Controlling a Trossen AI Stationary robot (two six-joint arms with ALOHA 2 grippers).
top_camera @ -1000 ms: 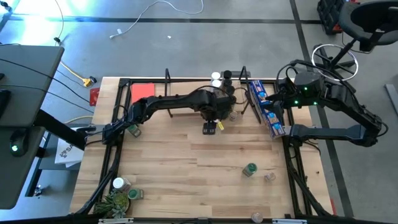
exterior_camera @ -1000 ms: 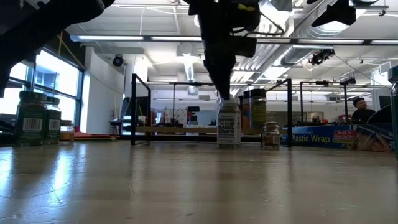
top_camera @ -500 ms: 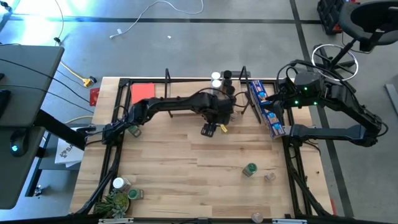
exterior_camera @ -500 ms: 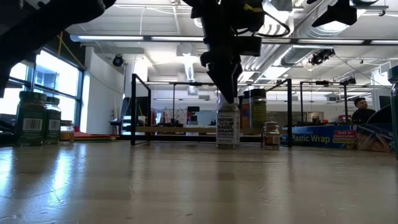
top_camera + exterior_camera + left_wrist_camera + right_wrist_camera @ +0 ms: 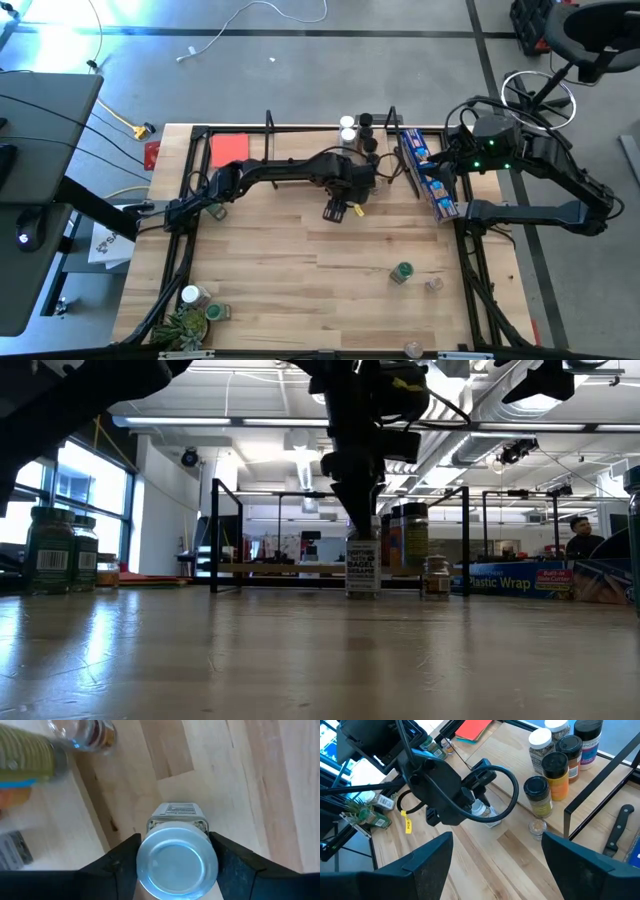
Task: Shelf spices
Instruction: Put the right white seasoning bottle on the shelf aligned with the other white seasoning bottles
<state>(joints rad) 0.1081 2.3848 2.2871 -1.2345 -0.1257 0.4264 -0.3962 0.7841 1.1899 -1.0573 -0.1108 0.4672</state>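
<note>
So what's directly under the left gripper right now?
A white-lidded spice jar stands upright on the table between the left gripper fingers, in front of the shelf. The lid hides its contents; I can't confirm a firm grip.

Bright overhead strip lights glare off the table (image 5: 200,660); left wrist view's edges blur.

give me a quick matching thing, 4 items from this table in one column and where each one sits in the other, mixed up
Items:
1 white-lidded jar
2 red card
3 potted plant
4 blue packet

Places:
A near left corner of the table
B between the left gripper's fingers
C far left part of the table
D right of the shelf, in front of the right arm

Pairs: 1-B, 2-C, 3-A, 4-D
</note>
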